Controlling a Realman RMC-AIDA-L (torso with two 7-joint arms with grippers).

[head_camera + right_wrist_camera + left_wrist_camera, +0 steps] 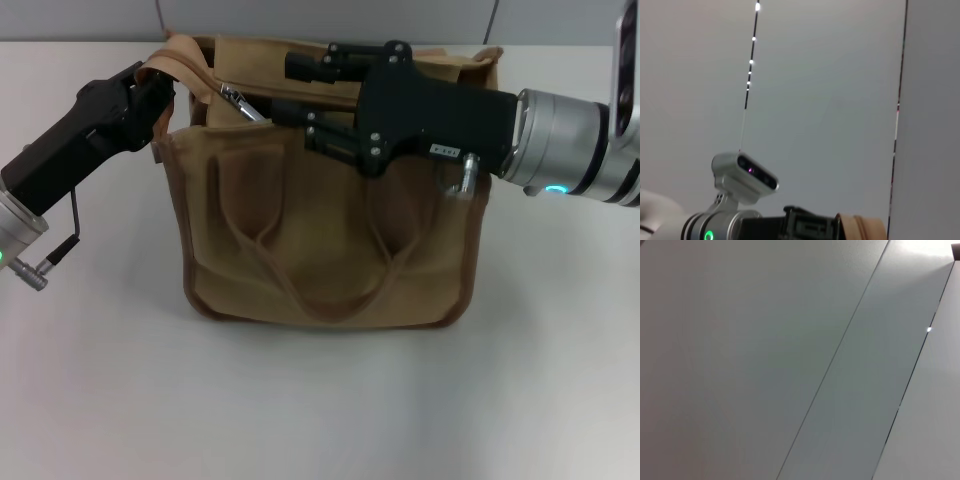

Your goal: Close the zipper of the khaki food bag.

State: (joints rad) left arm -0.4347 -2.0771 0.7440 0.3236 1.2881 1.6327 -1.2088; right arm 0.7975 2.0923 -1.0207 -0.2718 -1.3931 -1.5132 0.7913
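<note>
The khaki food bag (330, 230) stands upright mid-table, one looped handle hanging down the front. The zipper's silver pull tab (240, 103) lies on the top panel near the bag's left end; most of the zipper line is hidden under my right arm. My right gripper (282, 88) lies across the bag's top, fingers apart, the lower fingertip just right of the pull tab. My left gripper (150, 88) is shut on the tan fabric at the bag's top left corner. That fabric (860, 227) also shows in the right wrist view.
The bag stands on a white table (100, 380), with bare surface in front and to both sides. The left wrist view shows only grey wall panels (790, 360). The right wrist view shows the left arm's wrist camera (747, 175) against a wall.
</note>
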